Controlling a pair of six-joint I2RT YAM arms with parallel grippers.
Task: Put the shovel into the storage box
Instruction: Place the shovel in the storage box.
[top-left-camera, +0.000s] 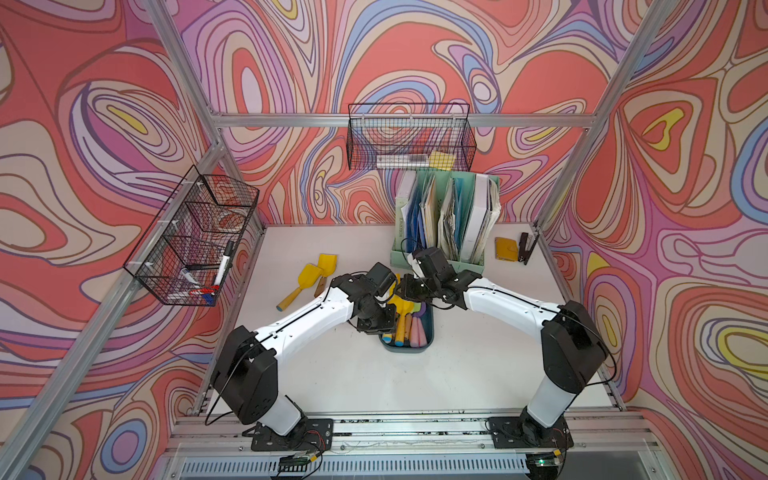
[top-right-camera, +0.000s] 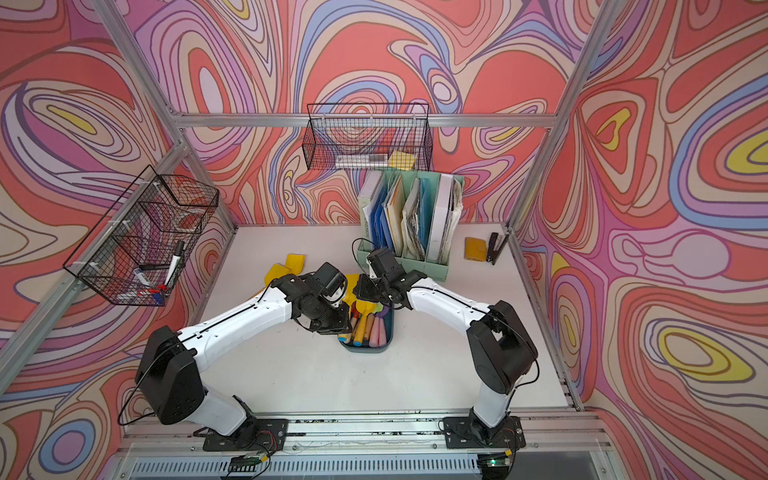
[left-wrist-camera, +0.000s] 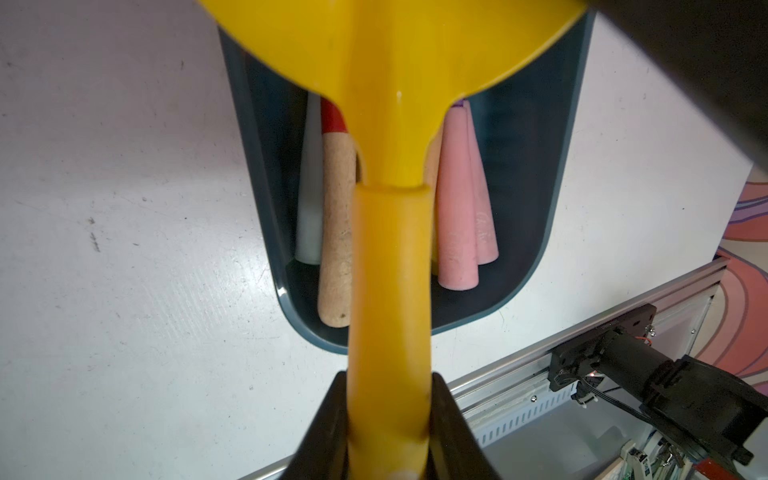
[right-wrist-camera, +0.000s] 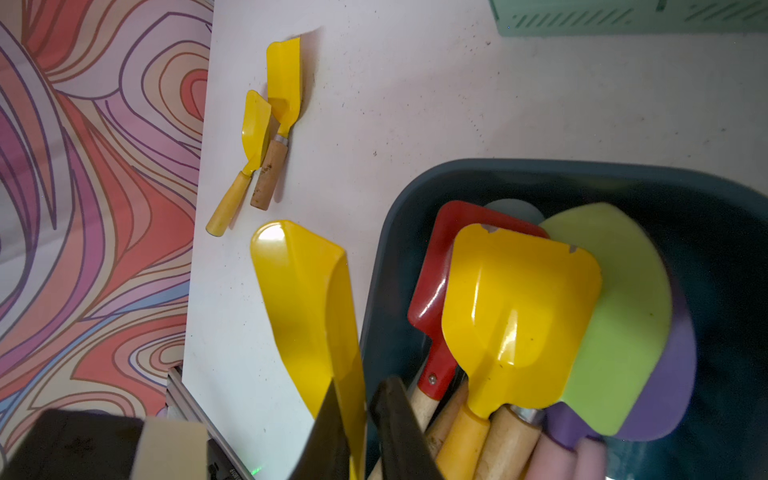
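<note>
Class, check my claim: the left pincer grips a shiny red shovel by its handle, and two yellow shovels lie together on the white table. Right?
No. The shiny shovel that the left pincer grips by its handle is yellow, not red, as the left wrist view shows. The rest stands.

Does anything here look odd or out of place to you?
Yes. Both hands are on one yellow shovel above the storage box: the left hand clamps its handle, the right hand straddles its blade. Two other shovels lie loose on the table, outside the box.
</note>
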